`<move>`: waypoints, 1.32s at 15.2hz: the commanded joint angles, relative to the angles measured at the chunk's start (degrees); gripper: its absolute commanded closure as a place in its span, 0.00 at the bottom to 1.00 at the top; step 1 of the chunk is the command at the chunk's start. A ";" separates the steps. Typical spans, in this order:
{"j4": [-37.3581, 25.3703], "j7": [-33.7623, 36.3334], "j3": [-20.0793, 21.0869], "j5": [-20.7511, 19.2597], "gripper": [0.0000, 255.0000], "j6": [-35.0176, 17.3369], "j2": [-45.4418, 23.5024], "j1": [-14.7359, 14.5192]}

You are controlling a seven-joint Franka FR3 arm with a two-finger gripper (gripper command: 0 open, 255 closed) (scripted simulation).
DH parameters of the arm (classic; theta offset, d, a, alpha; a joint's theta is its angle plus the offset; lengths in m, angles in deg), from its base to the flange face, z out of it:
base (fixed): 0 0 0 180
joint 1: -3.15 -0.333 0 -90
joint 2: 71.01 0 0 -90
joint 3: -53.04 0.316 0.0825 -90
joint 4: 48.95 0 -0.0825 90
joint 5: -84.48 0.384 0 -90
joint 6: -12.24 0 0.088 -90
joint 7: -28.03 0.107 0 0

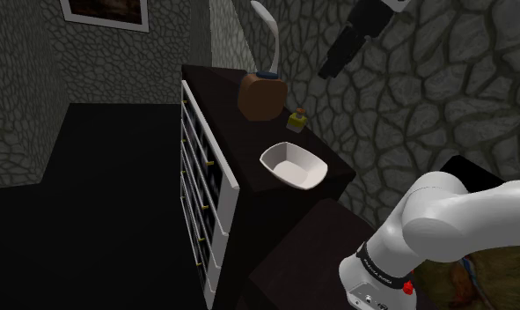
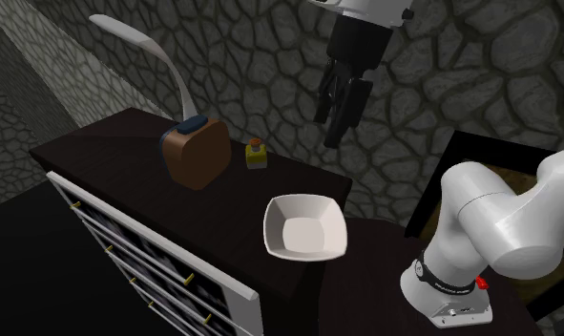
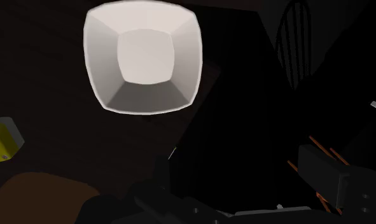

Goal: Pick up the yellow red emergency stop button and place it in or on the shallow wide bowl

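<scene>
Emergency stop button (image 1: 296, 119), where is it?

On the dark table (image 1: 249, 145), upright, near the edge by the stone wall. It is yellow with a darker cap and stands just beside a brown box (image 1: 260, 95) with a blue top.

And the bowl?

The white bowl (image 1: 293, 166) sits on the same table, apart from the button, toward the end nearest the arm's stand. It is wide and shallow, squarish with rounded corners.

What of the claw?

The claw (image 2: 334, 126) hangs in the air above the table, black against the stone wall, well apart from button and bowl. How far open it is, I cannot tell. The button is not in it.

Anything else?

A white lamp (image 2: 122, 27) bends over the brown box, and white drawer fronts (image 2: 156, 239) run along the table's side.
</scene>
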 commanded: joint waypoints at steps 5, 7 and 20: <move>0.08 -5.05 -4.19 -2.00 0.00 -2.72 -4.56 0.73; -0.27 -7.54 -6.27 -2.86 0.00 -4.08 -7.18 1.01; -9.06 -24.30 -19.35 -3.76 0.00 -11.48 -29.31 1.73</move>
